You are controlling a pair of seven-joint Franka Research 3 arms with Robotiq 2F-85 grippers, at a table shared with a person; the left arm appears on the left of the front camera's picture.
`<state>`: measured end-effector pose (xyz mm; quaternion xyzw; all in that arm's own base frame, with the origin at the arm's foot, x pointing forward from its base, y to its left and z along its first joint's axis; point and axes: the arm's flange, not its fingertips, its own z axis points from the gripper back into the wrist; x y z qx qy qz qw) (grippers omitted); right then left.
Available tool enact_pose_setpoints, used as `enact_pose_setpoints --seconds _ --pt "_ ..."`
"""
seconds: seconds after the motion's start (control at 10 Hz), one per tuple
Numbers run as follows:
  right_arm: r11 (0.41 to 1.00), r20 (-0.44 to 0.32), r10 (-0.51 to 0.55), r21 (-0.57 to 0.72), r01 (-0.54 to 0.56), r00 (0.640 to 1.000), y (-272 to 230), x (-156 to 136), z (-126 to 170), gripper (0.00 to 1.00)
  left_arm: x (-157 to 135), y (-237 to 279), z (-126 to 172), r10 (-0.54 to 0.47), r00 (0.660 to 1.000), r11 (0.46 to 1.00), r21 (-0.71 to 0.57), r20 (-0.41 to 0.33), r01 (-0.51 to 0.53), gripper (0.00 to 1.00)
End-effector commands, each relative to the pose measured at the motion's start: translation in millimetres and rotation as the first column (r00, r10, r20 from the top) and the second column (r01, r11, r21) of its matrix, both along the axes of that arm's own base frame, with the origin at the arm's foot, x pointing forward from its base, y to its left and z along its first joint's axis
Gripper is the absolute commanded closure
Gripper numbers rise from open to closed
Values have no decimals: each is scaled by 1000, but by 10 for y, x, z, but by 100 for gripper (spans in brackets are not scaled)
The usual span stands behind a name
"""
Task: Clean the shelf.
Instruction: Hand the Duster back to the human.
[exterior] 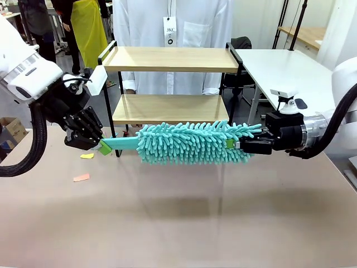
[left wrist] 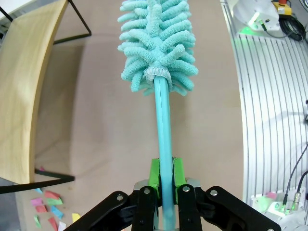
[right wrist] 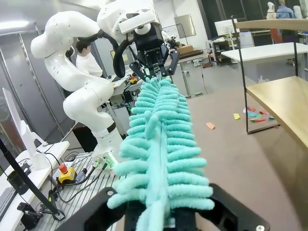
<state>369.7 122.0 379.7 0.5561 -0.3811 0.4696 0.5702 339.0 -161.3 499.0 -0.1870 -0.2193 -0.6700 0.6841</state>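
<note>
— Where's the shelf (exterior: 170, 58)?

— Far side of the table (exterior: 178, 223), behind the duster (exterior: 192, 142). A person stands behind it.

— Who holds the duster?

— Both. The left gripper (exterior: 102, 146) is pinched tight on the handle (left wrist: 163, 144). The right gripper (exterior: 237, 144) is closed on the fluffy tip.

— What could go wrong?

— If they pull apart, I think the fluff slips off.

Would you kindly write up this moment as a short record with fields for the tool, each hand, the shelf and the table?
tool: teal duster, held level above the table, in front of the shelf
left hand: shut on the duster's handle
right hand: grips the duster's fluffy tip
shelf: two wooden boards, both bare
table: brown top, paper scraps near the left hand
person: stands behind the shelf
</note>
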Motion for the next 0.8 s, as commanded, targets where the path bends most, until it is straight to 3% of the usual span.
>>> enact_pose_setpoints --seconds 0.0,0.2,0.5,0.7 --pt "999 30 -1 41 0 1000 6 -43 -4 100 3 -25 14 4 1000 1000 -30 -1 -4 87" --pt "999 20 8 40 -8 1000 -9 -33 26 100 3 -25 14 4 1000 1000 -30 -1 -4 87" --pt "1000 7 3 4 -3 1000 0 -3 3 100 -19 40 48 -5 1000 1000 -16 14 6 0" --pt "1000 7 3 4 -3 1000 0 -3 3 100 -43 138 127 4 1000 993 -121 7 -3 0"
